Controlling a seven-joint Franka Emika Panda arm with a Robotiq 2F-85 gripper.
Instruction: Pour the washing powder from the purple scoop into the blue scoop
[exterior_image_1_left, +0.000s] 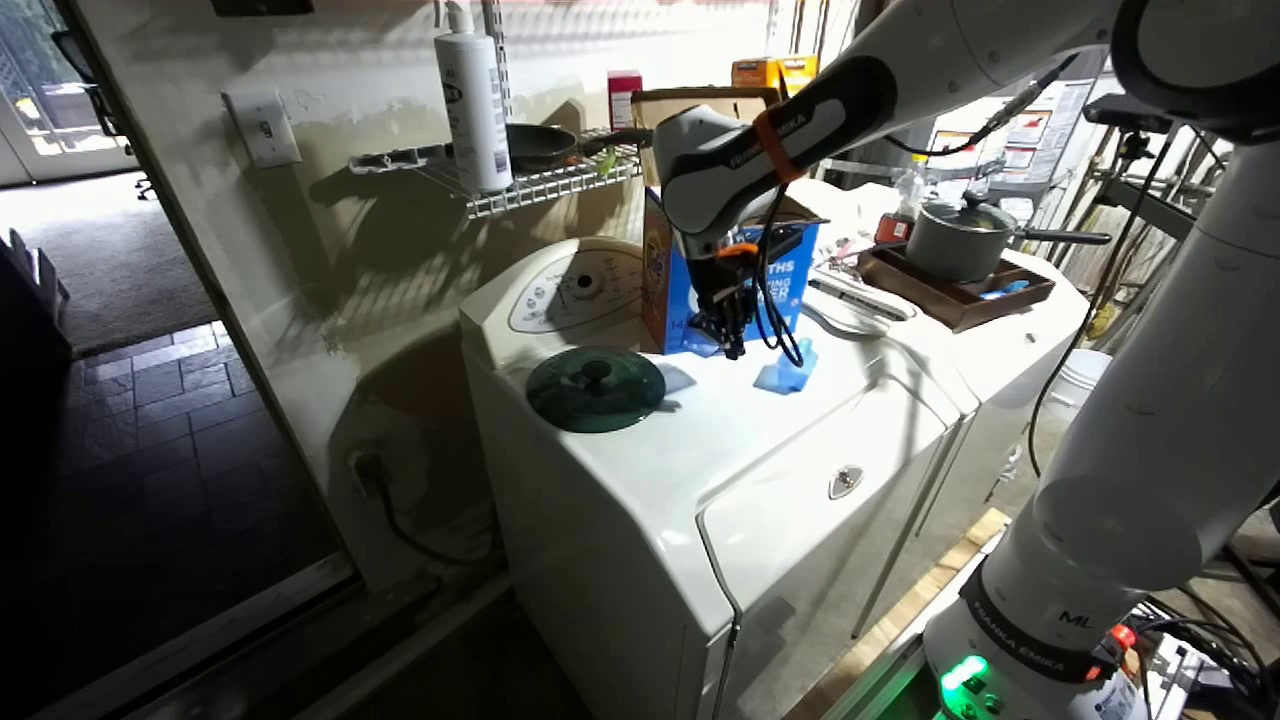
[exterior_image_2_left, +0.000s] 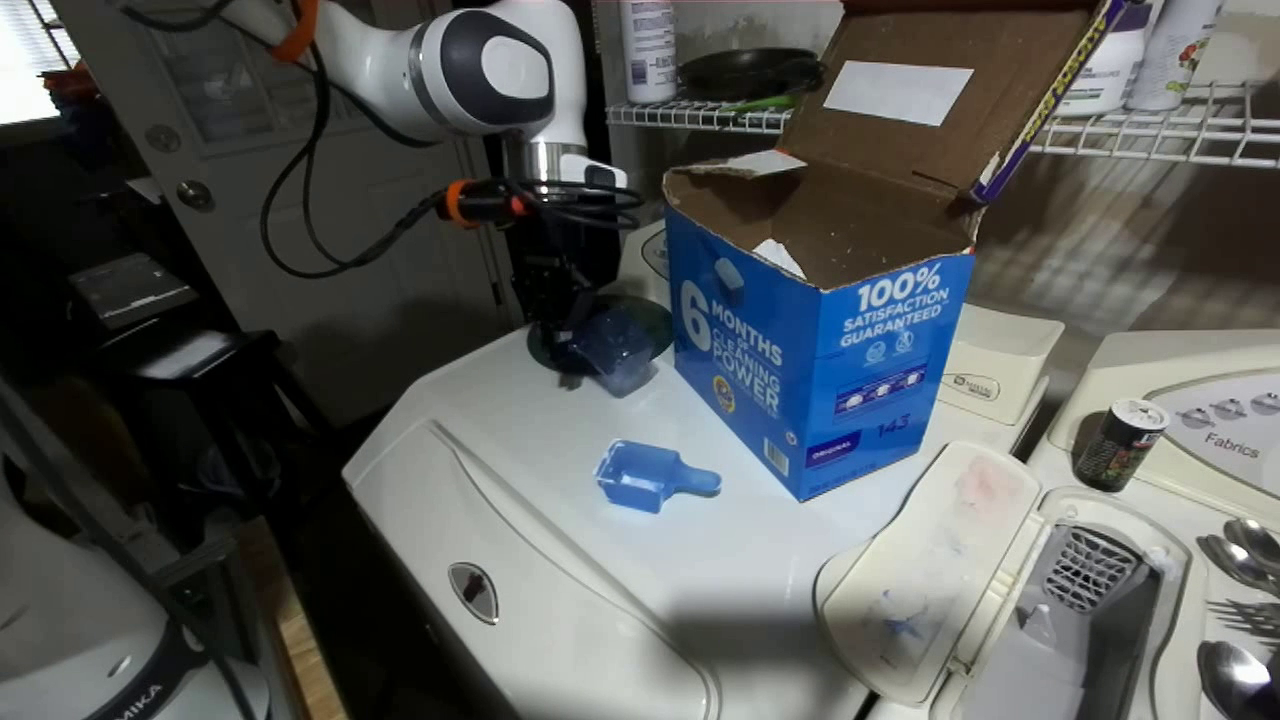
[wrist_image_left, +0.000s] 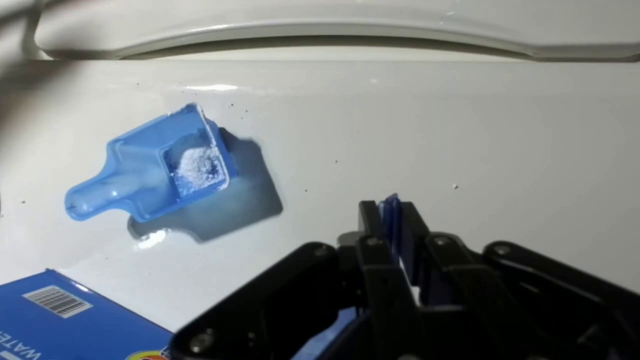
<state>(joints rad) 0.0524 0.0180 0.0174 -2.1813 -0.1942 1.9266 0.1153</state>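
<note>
Near the front edge of the laundry machine top (exterior_image_2_left: 760, 560), powder (wrist_image_left: 199, 167) is held by the blue scoop (wrist_image_left: 150, 170), over which the purple scoop (exterior_image_2_left: 617, 350), clenched in the gripper (wrist_image_left: 390, 209), should be centred low and slowly tipped.

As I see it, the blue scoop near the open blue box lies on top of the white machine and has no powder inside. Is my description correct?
Not entirely: the blue scoop does have powder inside; the wrist view shows a small white heap in it. The rest is right: it lies on top of the white machine, near the open blue box.
</note>
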